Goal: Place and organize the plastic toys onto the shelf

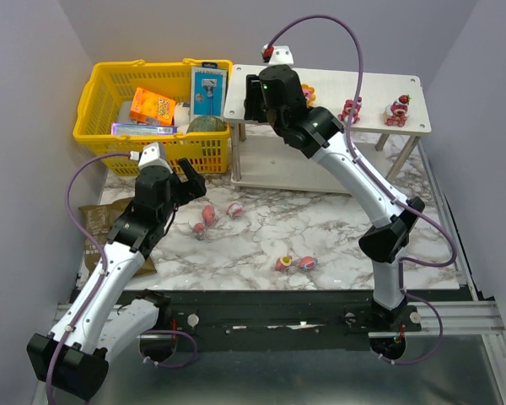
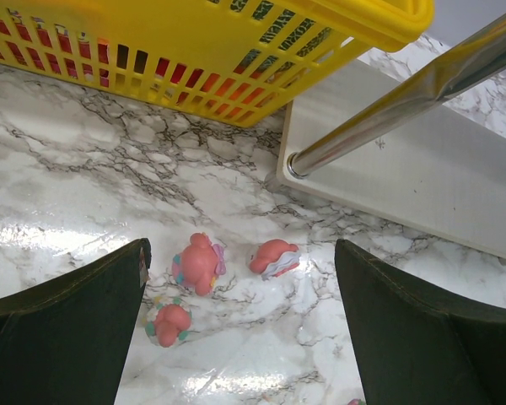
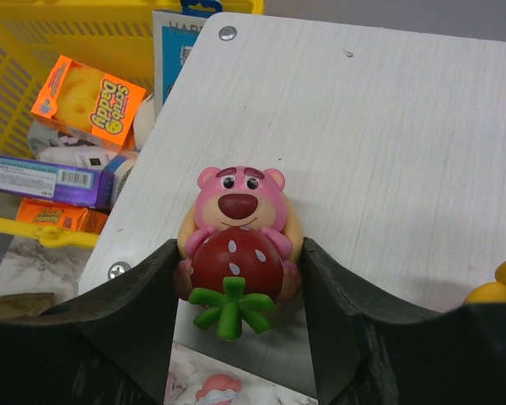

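Note:
My right gripper [image 3: 239,257] is shut on a pink bear toy hugging a red strawberry [image 3: 239,228], over the left end of the white shelf top [image 3: 363,126]. A yellow-petalled toy [image 3: 499,287] sits just to its right. Two more pink toys [image 1: 350,110] [image 1: 396,110] stand further right on the shelf [image 1: 379,89]. My left gripper [image 2: 240,321] hangs open above the marble table. Three pink toys [image 2: 198,263] [image 2: 274,257] [image 2: 169,323] lie on the table under it, touching neither finger. Two other toys [image 1: 282,263] [image 1: 306,263] lie near the table's front.
A yellow mesh basket [image 1: 101,93] with an orange box [image 1: 152,106] and other packets stands left of the shelf. The shelf's silver leg [image 2: 405,101] and lower board [image 2: 422,177] are just beyond my left gripper. A brown packet [image 1: 94,224] lies at the table's left edge.

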`<state>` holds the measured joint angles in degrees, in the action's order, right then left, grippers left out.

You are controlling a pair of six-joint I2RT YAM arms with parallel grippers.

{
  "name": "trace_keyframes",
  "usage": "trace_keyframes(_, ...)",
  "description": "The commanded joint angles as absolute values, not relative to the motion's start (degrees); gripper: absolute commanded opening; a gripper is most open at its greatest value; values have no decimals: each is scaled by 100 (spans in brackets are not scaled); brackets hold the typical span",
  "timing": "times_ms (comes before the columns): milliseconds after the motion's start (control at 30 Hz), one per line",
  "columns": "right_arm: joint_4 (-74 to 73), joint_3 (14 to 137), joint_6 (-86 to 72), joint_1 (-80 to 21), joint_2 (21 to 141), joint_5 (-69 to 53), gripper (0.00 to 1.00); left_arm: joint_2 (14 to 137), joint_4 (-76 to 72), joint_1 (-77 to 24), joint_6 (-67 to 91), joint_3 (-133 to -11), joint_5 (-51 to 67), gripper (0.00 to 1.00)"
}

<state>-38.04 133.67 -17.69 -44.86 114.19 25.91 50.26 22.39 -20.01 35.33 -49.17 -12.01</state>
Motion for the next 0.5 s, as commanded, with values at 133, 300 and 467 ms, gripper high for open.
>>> trace_keyframes(133,-4438,13315,-1600,-4710,11760,3137,41,4957,2206,-2013,3507,-4790,-1336,99)
trace_keyframes(300,-4491,13324,-1494,-4790,11786,3340,44,4957,2197,-2013,3507,-4781,-1336,99)
trace_keyframes(467,-4500,13316,-1485,-4790,11769,3322,60,4957,2188,-2013,3507,-4773,-1327,99)
